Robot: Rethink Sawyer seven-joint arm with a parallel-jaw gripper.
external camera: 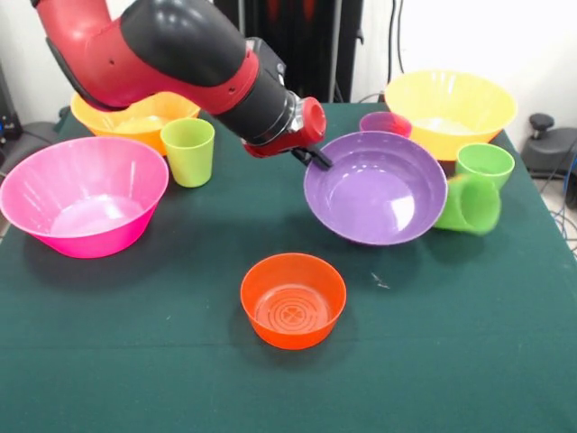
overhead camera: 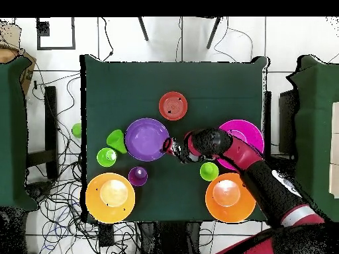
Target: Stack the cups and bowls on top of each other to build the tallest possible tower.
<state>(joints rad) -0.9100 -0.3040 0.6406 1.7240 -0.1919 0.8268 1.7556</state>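
The gripper (external camera: 317,160) sits at the rim of the purple bowl (external camera: 376,187), which hangs tilted with its mouth turned toward the front camera and its lower edge seemingly off the desk (external camera: 135,361); its fingers look closed on that rim, so the bowl appears to be held and lifted, though the exact pinch is too small to make out. No tower stands yet, as far as either view shows: nothing rests on anything else. The small orange bowl (external camera: 293,299) sits upright and alone on the desk, below and in front of the gripper, and by my judgement it is the likely base for the purple bowl. Beyond the purple bowl from the gripper, a green cup (external camera: 470,205) lies tipped on its side touching or just beside the bowl, another green cup (external camera: 485,165) stands upright near it, and a purple cup (external camera: 386,123) and a big orange-yellow bowl (external camera: 450,110) are further back. On the gripper's other side, under the arm (external camera: 180,59), are the yellow-green cup (external camera: 188,151), the pink bowl (external camera: 83,195) and a second orange-yellow bowl (external camera: 135,117). Nearly all the stacking is left: placing the purple bowl, then adding cups and remaining bowls
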